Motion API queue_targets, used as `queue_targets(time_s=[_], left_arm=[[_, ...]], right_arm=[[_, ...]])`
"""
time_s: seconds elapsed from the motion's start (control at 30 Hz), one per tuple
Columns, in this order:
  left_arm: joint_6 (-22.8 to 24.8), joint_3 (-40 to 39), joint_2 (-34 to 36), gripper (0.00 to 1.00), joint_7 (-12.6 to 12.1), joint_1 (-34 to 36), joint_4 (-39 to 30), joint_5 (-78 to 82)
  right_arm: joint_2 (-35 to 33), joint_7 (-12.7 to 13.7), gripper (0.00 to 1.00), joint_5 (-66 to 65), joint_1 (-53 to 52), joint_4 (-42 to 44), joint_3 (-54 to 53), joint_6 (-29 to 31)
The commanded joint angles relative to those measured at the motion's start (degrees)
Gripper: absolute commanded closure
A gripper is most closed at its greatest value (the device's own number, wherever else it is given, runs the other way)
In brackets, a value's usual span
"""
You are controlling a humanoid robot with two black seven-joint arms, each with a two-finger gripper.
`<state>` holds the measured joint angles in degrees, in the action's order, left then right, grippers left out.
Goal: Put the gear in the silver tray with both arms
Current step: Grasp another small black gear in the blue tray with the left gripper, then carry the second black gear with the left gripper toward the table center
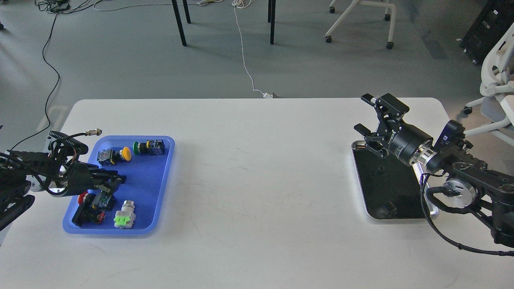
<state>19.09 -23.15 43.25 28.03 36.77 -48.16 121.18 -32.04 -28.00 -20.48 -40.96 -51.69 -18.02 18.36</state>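
The white surface fills the lower two thirds of the frame. The silver tray lies at the right of the frame, near the surface's right edge. Its dark mirror-like bottom is bare apart from reflections. Part of its right rim is hidden behind the right arm.

The right arm enters from the lower right edge. The right hand is held above the upper left corner of the silver tray. Its two fingers stand well apart, both pointing toward the upper left. Nothing is between them.

A blue tray lies at the left of the frame. It holds several push-button switches: a yellow-capped button and a green-capped button in its upper part, a silver button with a light green base at its lower edge, and a red-capped button at its left side, partly hidden.

The left arm enters from the left edge. The left hand is over the left half of the blue tray, just above the black switch bodies near the red-capped button. It is seen dark against dark parts; its fingers are nearly together.
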Motion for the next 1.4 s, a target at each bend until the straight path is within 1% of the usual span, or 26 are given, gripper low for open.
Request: queue_targets(time_s=[0.0,0.2,0.3,0.4,0.57,0.7,0.77,0.9,1.03,1.2,1.37], left_arm=[[-0.4,0.0,0.2,0.86,0.0,0.0,0.0,0.1],[-0.4,-0.1,0.3,0.86,0.0,1.0,-1.1,-0.1],[0.0,-0.1,0.8,0.86,0.0,2.7,-4.5,-0.2],[0.8,-0.1,3.1,0.85,0.0,4.1,-11.0,-0.3],[5.2,-0.2,6.8,0.85,0.0,6.6,-23.9,-0.5],[7.2,-0.2,6.2,0.85,0.0,10.0,-31.1,-0.3],[8.2,-0.1,4.6,0.85,0.0,11.9,-32.8,-0.1],[8.9,0.0,-2.0,0.85,0.0,15.2,-32.4,3.5],[8.9,1.9,-10.4,0.85,0.0,17.5,-29.3,3.8],[8.9,9.2,-21.1,0.84,0.0,21.1,-19.7,3.8],[8.9,12.2,-30.5,0.84,0.0,22.1,-10.3,3.8]], right_arm=[[0.0,0.0,0.03,0.0,0.0,0.0,0.0,0.0],[0.0,0.0,0.03,0.0,0.0,0.0,0.0,0.0],[-0.1,0.0,0.03,0.0,0.0,-0.1,0.0,-0.1],[-0.4,0.0,0.03,0.0,0.0,-0.3,0.0,-0.1],[-0.6,0.0,0.03,0.0,-0.1,-0.3,-0.1,0.0],[-0.8,0.0,0.03,0.0,-0.2,-0.3,-0.1,-0.1],[-0.8,0.0,0.03,0.0,-0.2,-0.3,-0.2,-0.1],[-0.8,0.0,0.03,0.0,0.2,-0.2,-0.7,-0.2],[-0.9,0.0,0.03,0.0,0.4,0.0,-0.8,-0.3],[-1.2,0.0,0.03,0.1,0.6,0.2,-0.9,-0.5],[-1.3,0.0,0.03,0.1,0.7,0.4,-1.4,-0.6]])
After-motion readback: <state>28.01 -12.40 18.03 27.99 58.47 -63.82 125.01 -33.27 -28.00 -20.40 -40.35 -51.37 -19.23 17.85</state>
